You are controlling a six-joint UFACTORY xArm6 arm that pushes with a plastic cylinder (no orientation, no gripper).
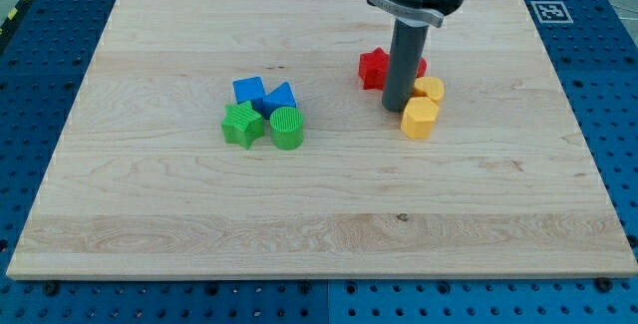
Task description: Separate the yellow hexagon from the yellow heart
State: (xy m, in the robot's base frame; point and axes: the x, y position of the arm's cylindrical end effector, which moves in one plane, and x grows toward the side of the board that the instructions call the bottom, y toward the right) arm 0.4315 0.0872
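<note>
arm: from view's top | rod: upright | my tip (396, 111): on board

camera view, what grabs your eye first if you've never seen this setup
The dark rod drops from the view's top, my tip touching the left side of two yellow blocks, with a red block partly hidden behind the rod. Left of centre on the wooden board huddle two blue blocks and two green ones.

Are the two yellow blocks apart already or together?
Together. The yellow hexagon touches the yellow heart just above it, no wood between. My tip stands at their left side.
</note>
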